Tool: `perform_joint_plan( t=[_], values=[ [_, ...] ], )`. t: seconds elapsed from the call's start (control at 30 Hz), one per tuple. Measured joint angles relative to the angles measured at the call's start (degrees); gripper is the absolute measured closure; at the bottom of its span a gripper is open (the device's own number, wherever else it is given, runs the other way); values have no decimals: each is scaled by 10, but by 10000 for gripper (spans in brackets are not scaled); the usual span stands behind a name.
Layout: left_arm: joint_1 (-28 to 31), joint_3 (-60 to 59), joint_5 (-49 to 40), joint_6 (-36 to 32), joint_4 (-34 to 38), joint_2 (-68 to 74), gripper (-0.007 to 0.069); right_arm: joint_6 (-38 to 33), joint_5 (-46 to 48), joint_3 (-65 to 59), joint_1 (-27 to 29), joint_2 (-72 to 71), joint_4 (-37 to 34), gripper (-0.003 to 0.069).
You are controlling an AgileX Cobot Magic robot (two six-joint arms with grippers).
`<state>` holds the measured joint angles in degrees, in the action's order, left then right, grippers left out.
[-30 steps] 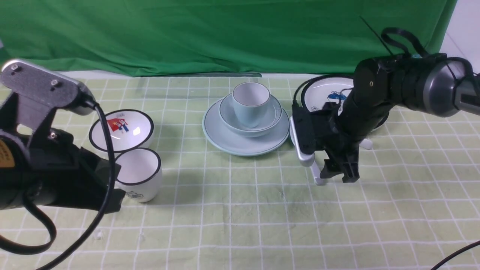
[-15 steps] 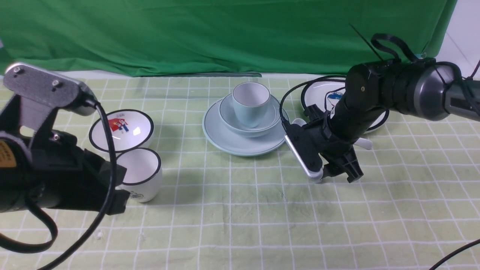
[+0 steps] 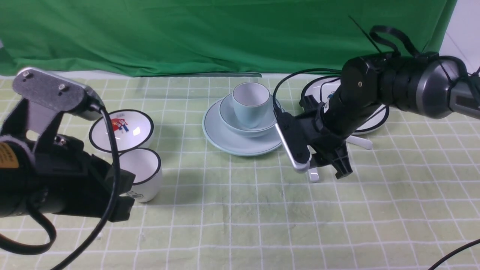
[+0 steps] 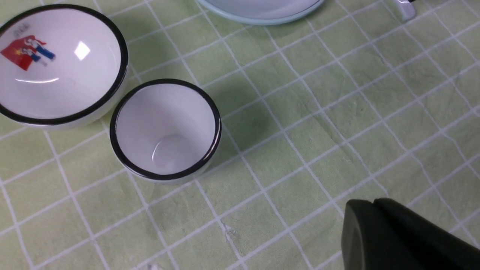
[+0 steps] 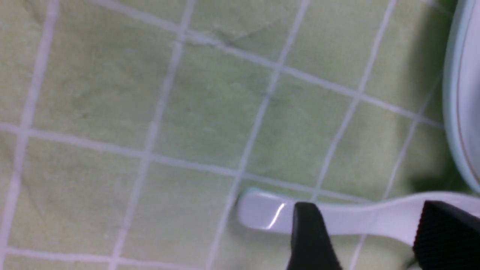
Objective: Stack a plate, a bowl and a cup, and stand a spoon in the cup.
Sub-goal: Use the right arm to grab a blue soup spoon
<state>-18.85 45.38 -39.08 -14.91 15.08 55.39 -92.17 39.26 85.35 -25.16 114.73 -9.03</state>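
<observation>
right arm bends low; right gripper (image 5: 369, 225), jaws apart, hovers over the pale blue-green ceramic spoon (image 5: 348, 219); left gripper (image 4: 375, 205) is pinched together, empty.

Legible text: none.
Orange label (image 3: 6, 156), left arm housing: dark print, too small to read.
White black-rimmed bowl (image 4: 56, 63): faint grey characters above red picture, unreadable.
White cup (image 3: 146, 180): small dark mark near base, unreadable.

This looked like a robot lab's filming set: a draped green fabric backdrop (image 3: 225, 33) hung directly behind a table covered in pale green, white-gridded cloth (image 3: 243, 210).
</observation>
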Motion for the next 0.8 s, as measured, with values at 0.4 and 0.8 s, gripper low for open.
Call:
perform_joint_plan(
  t=[0.4, 0.8],
  values=[
    [0, 0, 0, -7, 23, 0, 657, -19, -14, 0, 17, 23, 33, 253],
    [0, 0, 0, -21, 41, 0, 657, -69, -33, -12, -10, 34, 34, 292]
  ],
)
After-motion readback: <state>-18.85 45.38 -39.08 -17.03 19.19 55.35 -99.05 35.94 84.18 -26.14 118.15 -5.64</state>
